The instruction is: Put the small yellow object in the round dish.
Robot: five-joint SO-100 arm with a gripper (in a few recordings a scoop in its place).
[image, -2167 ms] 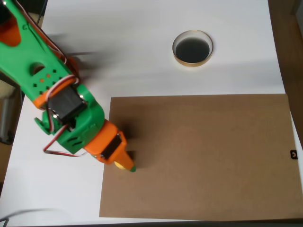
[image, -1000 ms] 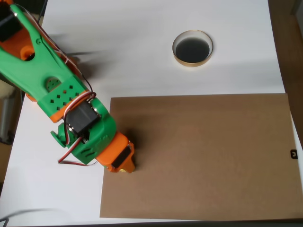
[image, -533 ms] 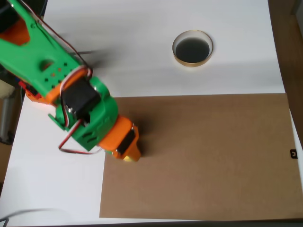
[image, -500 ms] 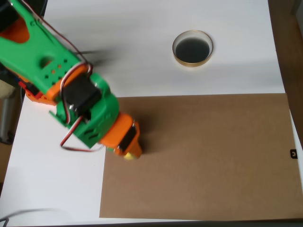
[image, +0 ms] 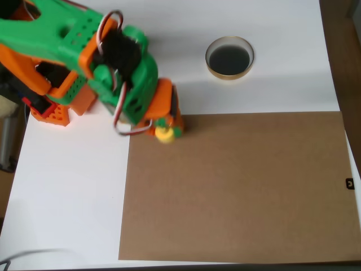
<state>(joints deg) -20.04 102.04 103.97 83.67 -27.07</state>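
Overhead: green-and-orange gripper (image: 167, 131) pinched the tiny yellow plastic piece (image: 164, 134) above the brown board's (image: 237, 186) top-left corner on the white counter (image: 73, 192); the shallow round tan-rimmed dish (image: 229, 57) lay toward two o'clock, so carry level, centre over the dark inside, then release low.
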